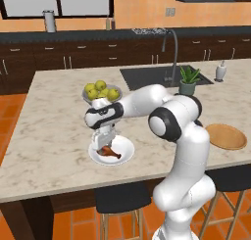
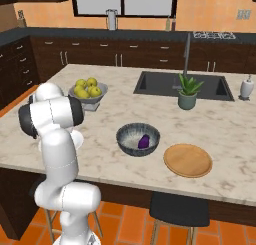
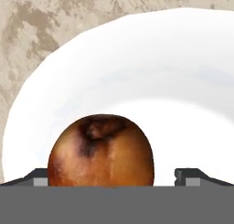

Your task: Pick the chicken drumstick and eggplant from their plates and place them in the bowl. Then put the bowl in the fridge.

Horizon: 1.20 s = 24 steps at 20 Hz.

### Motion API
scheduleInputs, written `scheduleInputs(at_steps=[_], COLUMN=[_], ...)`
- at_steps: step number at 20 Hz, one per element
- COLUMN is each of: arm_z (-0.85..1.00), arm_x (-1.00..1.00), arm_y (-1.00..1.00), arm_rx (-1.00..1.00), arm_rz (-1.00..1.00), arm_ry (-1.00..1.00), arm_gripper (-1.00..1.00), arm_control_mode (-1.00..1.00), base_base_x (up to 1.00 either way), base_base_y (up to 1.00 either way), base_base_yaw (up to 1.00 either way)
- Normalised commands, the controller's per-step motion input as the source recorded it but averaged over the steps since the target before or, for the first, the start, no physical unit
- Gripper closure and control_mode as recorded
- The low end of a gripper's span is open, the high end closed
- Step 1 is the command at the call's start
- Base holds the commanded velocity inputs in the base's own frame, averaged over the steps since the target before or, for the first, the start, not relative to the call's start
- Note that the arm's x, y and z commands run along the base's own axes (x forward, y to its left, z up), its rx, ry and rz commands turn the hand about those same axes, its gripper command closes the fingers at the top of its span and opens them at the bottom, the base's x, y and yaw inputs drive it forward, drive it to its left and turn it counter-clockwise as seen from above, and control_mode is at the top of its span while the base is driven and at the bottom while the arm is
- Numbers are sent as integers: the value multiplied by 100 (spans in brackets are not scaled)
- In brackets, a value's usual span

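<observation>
The chicken drumstick (image 1: 111, 152) lies on the glossy white plate (image 1: 125, 156) near the island's front edge. My gripper (image 1: 104, 145) hangs straight down over it, open, its fingers reaching down beside the meaty end. In the hand view the drumstick (image 3: 101, 150) sits between the two spread fingertips (image 3: 39, 176), on the white plate (image 3: 183, 81). The eggplant (image 2: 144, 141) rests inside the dark grey bowl (image 2: 127, 134). The tan wooden plate (image 2: 188, 160) (image 1: 225, 136) is bare. The fridge is out of view.
A pedestal bowl of yellow-green fruit (image 1: 102, 92) stands just behind the white plate. Further back are a sink (image 1: 147, 75), a potted plant (image 1: 188, 81) and a soap dispenser (image 1: 220, 71). Stools stand under the island's front edge.
</observation>
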Motion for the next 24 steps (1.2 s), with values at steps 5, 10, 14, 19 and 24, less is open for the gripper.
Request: scheduleInputs(at_steps=[5, 10, 14, 19, 24], arm_z=[-10, 18, 83, 70, 24], arm_x=[0, 0, -14, -21, -8], arm_y=[10, 0, -16, -62, -97], arm_rx=[0, 0, 0, -3, -6], arm_rz=[0, -2, -10, -13, -15], arm_ry=[0, 0, -1, 0, -1], arm_gripper=[100, 100, 100, 100, 100], arm_control_mode=[-100, -100, -100, -100, -100], base_base_x=[0, 0, 0, 0, 0], base_base_y=[0, 0, 0, 0, 0], base_base_yaw=[0, 0, 0, 0, 0])
